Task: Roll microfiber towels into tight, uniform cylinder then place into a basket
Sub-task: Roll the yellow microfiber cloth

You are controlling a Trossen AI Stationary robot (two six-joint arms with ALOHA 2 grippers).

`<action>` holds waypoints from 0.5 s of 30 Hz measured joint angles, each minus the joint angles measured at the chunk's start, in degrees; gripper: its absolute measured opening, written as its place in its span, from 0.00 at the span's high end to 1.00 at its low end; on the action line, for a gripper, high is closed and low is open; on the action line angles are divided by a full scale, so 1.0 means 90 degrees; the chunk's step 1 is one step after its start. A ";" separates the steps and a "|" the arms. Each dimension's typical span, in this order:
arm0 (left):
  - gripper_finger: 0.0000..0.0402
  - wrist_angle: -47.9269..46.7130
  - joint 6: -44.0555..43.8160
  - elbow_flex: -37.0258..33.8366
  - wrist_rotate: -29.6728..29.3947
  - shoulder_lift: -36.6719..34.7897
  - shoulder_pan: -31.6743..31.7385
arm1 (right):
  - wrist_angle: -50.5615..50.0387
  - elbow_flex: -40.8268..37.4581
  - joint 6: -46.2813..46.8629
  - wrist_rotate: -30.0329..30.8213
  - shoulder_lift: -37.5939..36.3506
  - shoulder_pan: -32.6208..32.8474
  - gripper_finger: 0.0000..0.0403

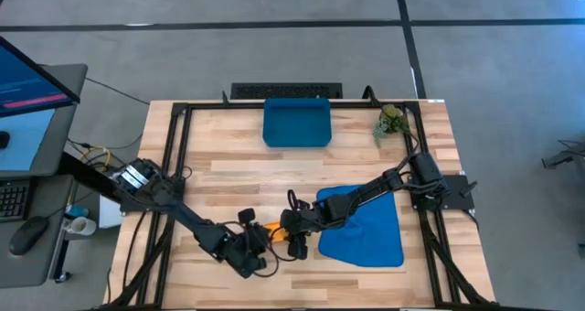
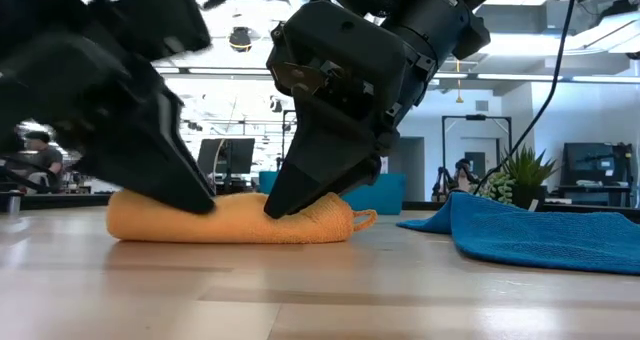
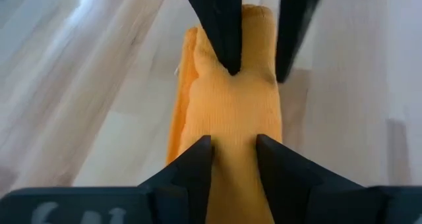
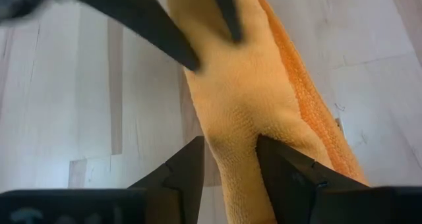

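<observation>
Left gripper (image 3: 234, 155) clamps one end of the rolled orange towel (image 2: 235, 220), fingers pinching the roll from both sides. Right gripper (image 4: 231, 158) clamps the other end the same way. Roll lies flat on the table (image 1: 228, 178), just beside the blue towel (image 1: 370, 229). Basket (image 1: 297, 122) sits well apart from the roll, at the table's far edge, plant (image 1: 391, 121) near it.

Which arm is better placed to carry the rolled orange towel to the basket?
Probably right: both hands grip the orange towel, left hand, right hand, but the right arm's base is nearer the basket, judging by the high view.
</observation>
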 joint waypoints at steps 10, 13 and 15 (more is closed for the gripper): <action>0.72 0.0109 -0.0228 0.0004 -0.0658 -0.0279 -0.0477 | 0.0008 0.0000 0.0000 0.0000 0.0000 0.0000 0.58; 0.72 0.0079 -0.0264 0.0000 -0.0857 -0.0091 -0.0434 | 0.0008 0.0000 0.0000 0.0000 0.0000 0.0008 0.58; 0.72 0.0104 -0.0269 0.0004 -0.0790 0.0067 -0.0360 | 0.0016 -0.0002 0.0000 0.0024 0.0000 0.0029 0.58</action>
